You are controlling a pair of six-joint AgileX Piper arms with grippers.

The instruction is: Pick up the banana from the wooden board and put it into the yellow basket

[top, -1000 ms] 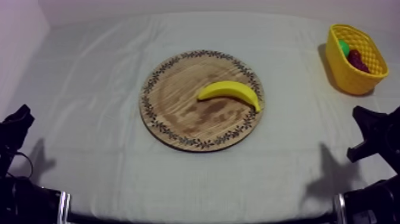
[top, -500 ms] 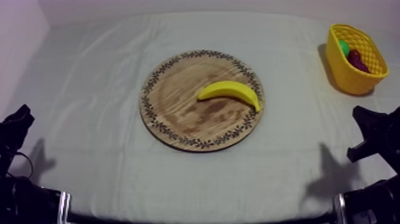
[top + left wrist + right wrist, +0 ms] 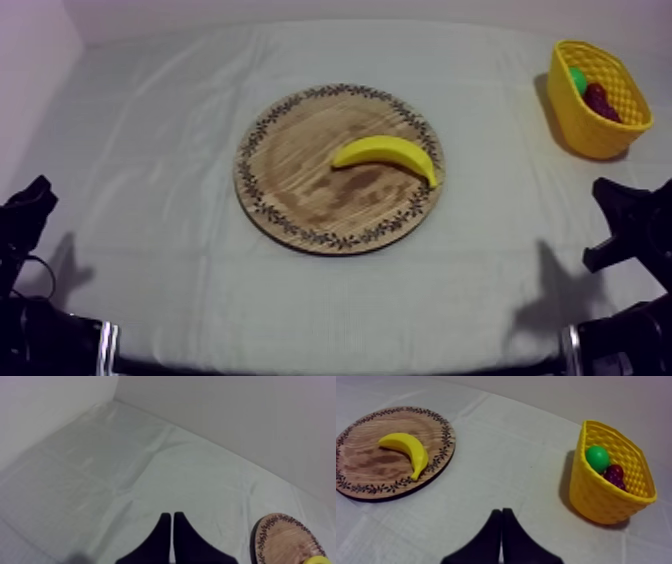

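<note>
A yellow banana [image 3: 385, 155] [image 3: 406, 446] lies on the right half of the round wooden board [image 3: 300, 170] [image 3: 366, 471] at the table's middle. The yellow basket [image 3: 590, 135] [image 3: 596, 496] stands at the far right corner. My left gripper [image 3: 32, 200] [image 3: 172, 516] rests low at the left edge, shut on nothing, with the board's rim [image 3: 282, 541] off to its side. My right gripper [image 3: 612, 200] [image 3: 501, 512] rests low at the right edge, its fingers together as a wedge, pointing between board and basket. Both are well apart from the banana.
Inside the basket lie a green fruit [image 3: 597, 457] [image 3: 577, 80] and dark red grapes [image 3: 614, 473] [image 3: 598, 100]. Bare cloth surrounds the board on every side. A wall runs along the table's far edge.
</note>
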